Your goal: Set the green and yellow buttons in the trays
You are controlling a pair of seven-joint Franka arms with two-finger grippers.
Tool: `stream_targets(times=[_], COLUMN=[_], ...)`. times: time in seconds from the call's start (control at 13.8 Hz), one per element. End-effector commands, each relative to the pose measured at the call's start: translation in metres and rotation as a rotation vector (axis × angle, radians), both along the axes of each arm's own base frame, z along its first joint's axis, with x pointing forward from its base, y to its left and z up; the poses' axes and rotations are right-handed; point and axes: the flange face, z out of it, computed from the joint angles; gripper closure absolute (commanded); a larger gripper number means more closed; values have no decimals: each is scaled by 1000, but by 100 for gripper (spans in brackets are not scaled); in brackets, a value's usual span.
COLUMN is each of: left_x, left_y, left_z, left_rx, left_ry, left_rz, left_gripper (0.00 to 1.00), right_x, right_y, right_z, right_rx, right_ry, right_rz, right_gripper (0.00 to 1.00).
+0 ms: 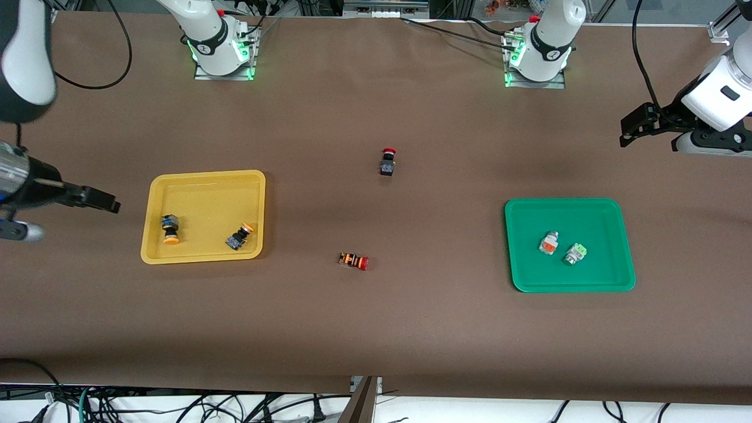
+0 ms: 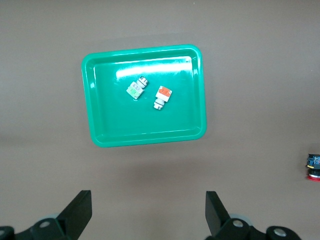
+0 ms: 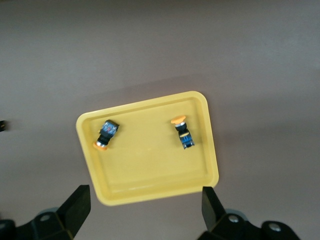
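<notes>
Two orange-capped buttons [image 1: 170, 228] [image 1: 240, 236] lie in yellow tray [image 1: 202, 257]; grey buttons [image 1: 548, 243] [image 1: 574, 254] in green tray [image 1: 570, 287]. Left gripper [image 2: 148, 215] and right gripper [image 3: 145, 212] hover at the table's ends, wide open, apparently empty.

Open tabletop between trays, only two red-capped buttons [image 1: 387, 161] [image 1: 354, 261] there.

**Six buttons and two trays counted**

Two trays sat on the bench: one yellow tray [image 1: 154, 194] and one green tray [image 1: 611, 211]. The yellow tray held two black buttons with orange-yellow caps [image 1: 170, 229] [image 1: 240, 236]. The green tray held two whitish-grey buttons, one orange-marked [image 1: 548, 244], one green-marked [image 1: 573, 254]. Between the trays lay two red-capped buttons, one black-bodied [image 1: 387, 162], one orange-striped [image 1: 353, 260].
</notes>
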Motion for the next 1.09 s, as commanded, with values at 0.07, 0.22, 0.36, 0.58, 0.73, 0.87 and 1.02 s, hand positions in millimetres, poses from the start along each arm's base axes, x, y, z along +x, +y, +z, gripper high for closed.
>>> stream_targets(times=[0.07,0.22,0.36,0.58,0.73,0.87,1.02], left_x=[-2,-2,-2,-3,-3,-3,-3], left_y=[1,3,3,3,3,4,6], left_z=[7,7,7,8,8,8,8], left_rx=[18,18,18,18,18,18,18], left_ry=[1,1,1,1,1,1,3], left_rz=[-18,-16,-14,-14,-14,-13,-11], left_gripper=[0,0,0,0,0,0,0], right_x=[-7,-11,-11,-6,-1,0,2], right_y=[14,37,43,40,40,42,46], right_z=[18,18,18,21,24,23,25], right_rx=[-15,-49,-115,-108,-104,-101,-38], right_ry=[54,72,69,29,-10,-12,-37], right_rz=[17,49,70,61,62,69,60], right_gripper=[1,1,1,0,1,1,1])
